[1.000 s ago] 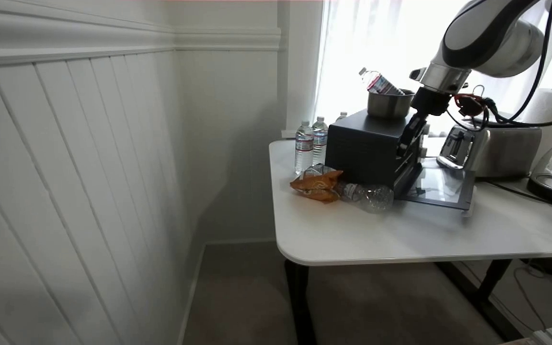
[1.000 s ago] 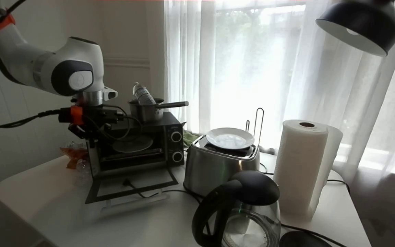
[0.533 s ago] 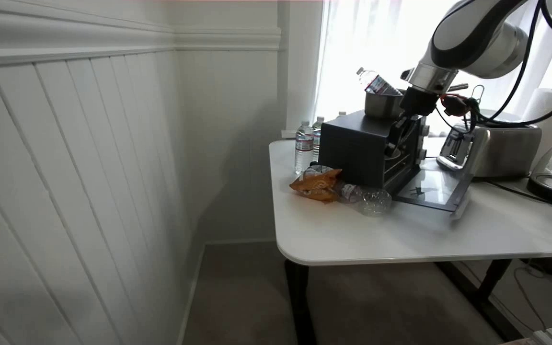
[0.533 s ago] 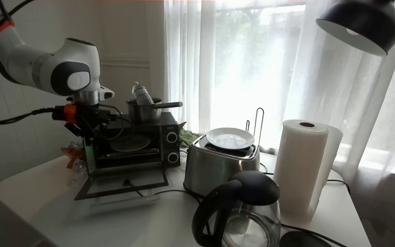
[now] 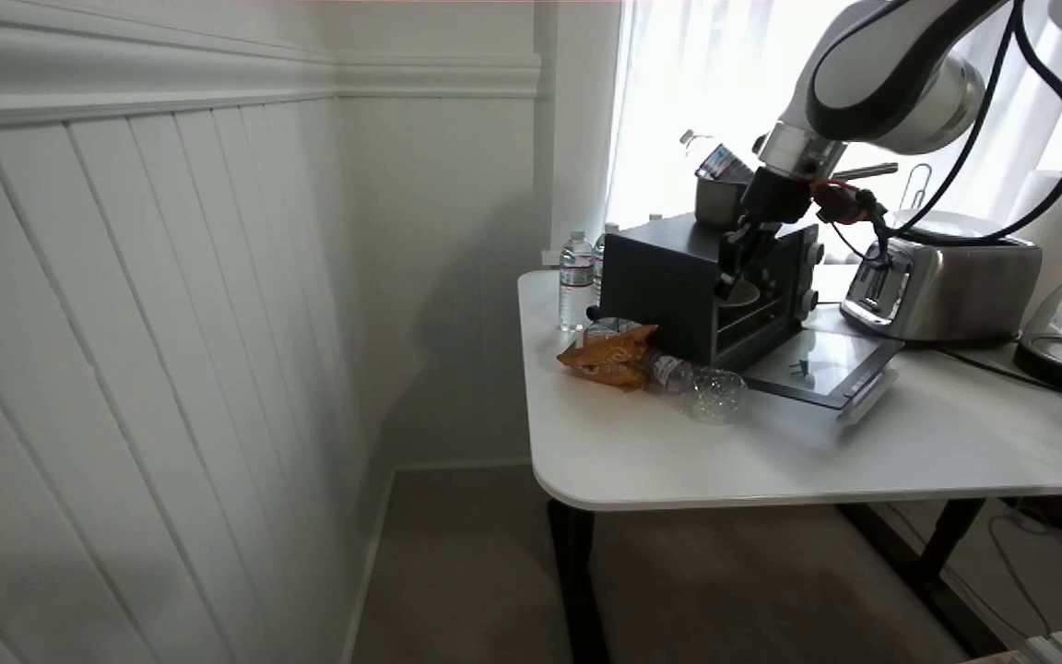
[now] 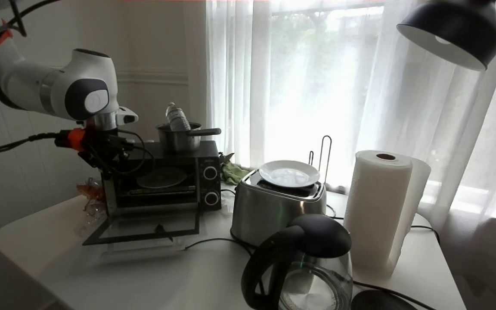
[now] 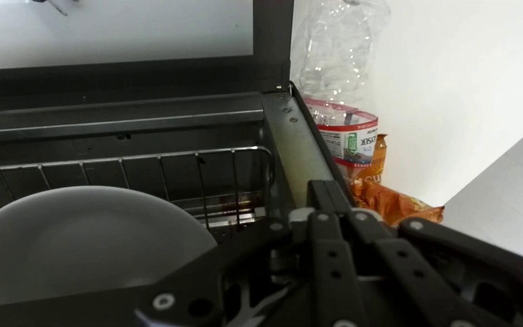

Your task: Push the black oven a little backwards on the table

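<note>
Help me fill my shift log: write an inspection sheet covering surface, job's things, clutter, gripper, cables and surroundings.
Surface: white table, rounded corners.
Job's things: black oven, door open, plate inside.
Clutter: saucepan on oven holding tilted bottle; orange bag, lying bottle beside oven; toaster bearing white plate; kettle; paper roll.
Gripper: shut, at oven's front edge; contact unclear.
Cables: black cord on table; plug by door glass, over or under unclear.
Surroundings: curtained window, panelled wall, lamp.
</note>
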